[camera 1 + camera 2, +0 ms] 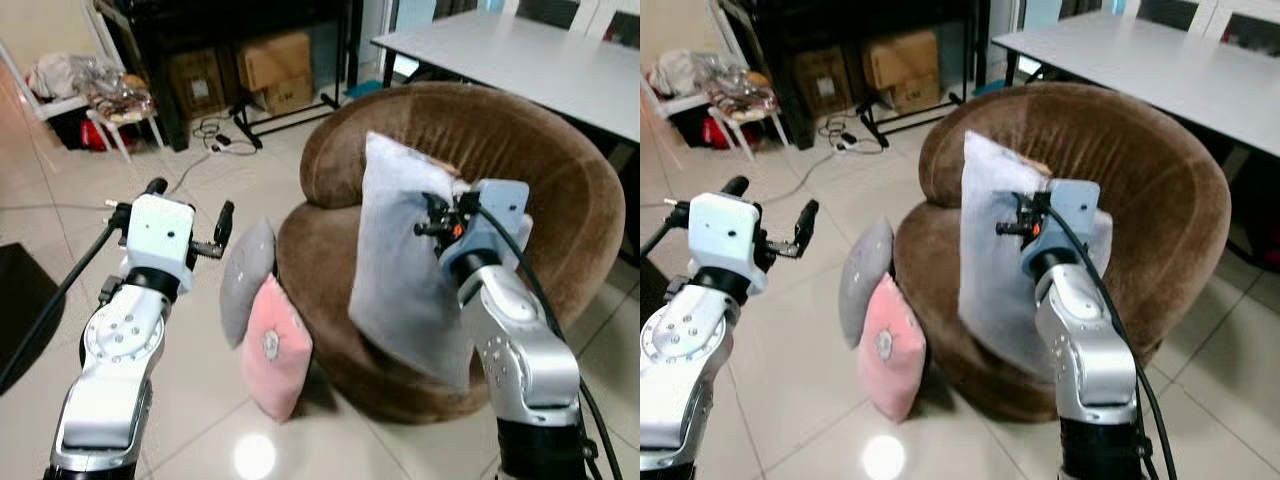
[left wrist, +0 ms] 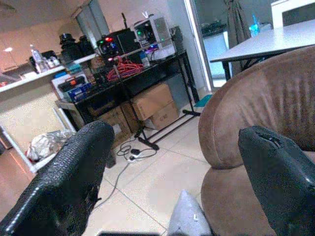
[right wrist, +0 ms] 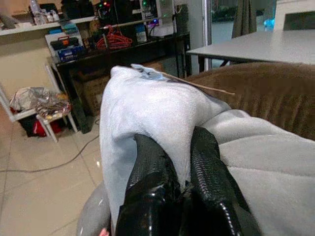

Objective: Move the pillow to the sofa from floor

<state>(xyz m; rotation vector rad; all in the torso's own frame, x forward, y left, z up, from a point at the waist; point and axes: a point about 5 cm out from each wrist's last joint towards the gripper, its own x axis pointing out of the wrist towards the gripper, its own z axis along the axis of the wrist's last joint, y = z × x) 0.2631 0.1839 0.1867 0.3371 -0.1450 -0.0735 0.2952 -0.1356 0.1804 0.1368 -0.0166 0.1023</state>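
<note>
Brown velvet covers the round sofa [image 1: 560,190], its seat bare beneath the raised pillow. Pale grey, soft and creased, the pillow [image 1: 400,260] hangs upright over the seat, off the floor, pinched at its upper edge by the right tool [image 3: 179,167], whose black fingers are clamped on the fabric. Grey cushion [image 1: 245,275] and pink cushion [image 1: 275,345] lean against the sofa's base. Left tool [image 1: 190,215] hovers beside them, fingers spread apart.
</note>
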